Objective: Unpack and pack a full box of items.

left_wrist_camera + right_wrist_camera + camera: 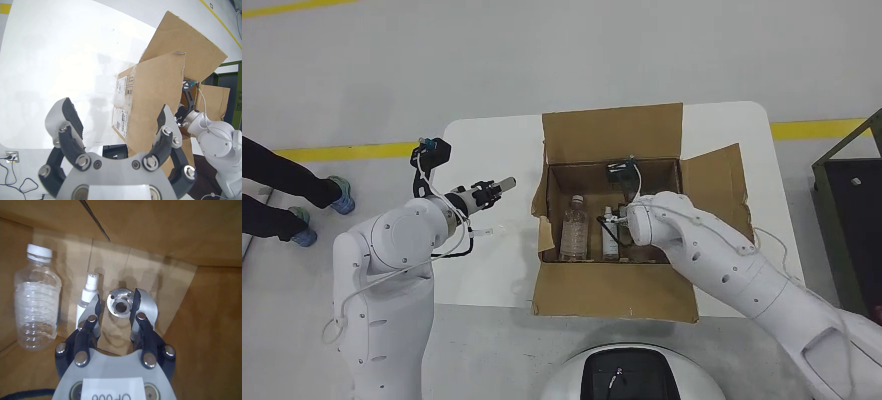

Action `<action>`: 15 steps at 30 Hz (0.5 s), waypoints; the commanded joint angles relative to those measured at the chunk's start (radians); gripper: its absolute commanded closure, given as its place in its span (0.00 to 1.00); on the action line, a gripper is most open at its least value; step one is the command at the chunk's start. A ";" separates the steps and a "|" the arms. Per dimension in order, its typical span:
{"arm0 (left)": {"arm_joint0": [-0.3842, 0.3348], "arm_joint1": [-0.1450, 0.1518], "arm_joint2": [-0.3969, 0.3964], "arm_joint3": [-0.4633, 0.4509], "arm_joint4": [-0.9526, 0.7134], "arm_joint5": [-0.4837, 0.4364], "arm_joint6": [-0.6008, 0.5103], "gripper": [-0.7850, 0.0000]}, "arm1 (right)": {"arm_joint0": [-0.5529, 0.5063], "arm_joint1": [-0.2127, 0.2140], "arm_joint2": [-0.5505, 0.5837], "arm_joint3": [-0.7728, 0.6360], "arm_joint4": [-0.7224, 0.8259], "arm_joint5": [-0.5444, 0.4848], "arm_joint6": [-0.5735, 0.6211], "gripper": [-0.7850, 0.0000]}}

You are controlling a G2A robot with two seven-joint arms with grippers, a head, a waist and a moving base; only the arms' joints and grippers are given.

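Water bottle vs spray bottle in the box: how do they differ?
The water bottle is much wider and longer than the spray bottle. The water bottle is clear and ribbed with a flat screw cap; the spray bottle is smooth, white lower down, with a pump nozzle. Both have white tops and lie side by side in the box, tops pointing the same way.

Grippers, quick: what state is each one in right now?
Left gripper: open, empty.
Right gripper: half open and closing, inside the box, by the metal flange.
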 commanded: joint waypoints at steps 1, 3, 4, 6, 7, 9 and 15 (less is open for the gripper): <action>0.000 0.000 0.000 0.000 0.000 0.000 0.000 0.00 | -0.020 0.013 0.039 -0.071 -0.017 -0.015 -0.004 0.71; 0.000 0.000 0.000 0.000 0.000 0.000 0.000 0.00 | -0.053 0.031 0.095 -0.168 -0.033 -0.041 -0.019 0.93; 0.000 0.000 0.000 0.000 0.000 0.000 0.000 0.00 | -0.075 0.041 0.127 -0.219 -0.037 -0.052 -0.025 1.00; 0.000 0.000 0.000 0.000 0.000 0.000 0.000 0.00 | -0.117 0.059 0.201 -0.316 -0.046 -0.072 -0.034 1.00; 0.000 0.000 0.000 0.000 0.000 0.000 0.000 0.00 | -0.142 0.068 0.238 -0.365 -0.049 -0.086 -0.043 1.00; 0.000 0.000 0.000 0.000 0.000 0.000 0.000 0.00 | -0.190 0.085 0.319 -0.453 -0.058 -0.100 -0.060 1.00; 0.000 0.000 0.000 0.000 0.000 0.000 0.000 0.00 | -0.380 0.120 0.597 -0.721 -0.001 -0.165 -0.188 1.00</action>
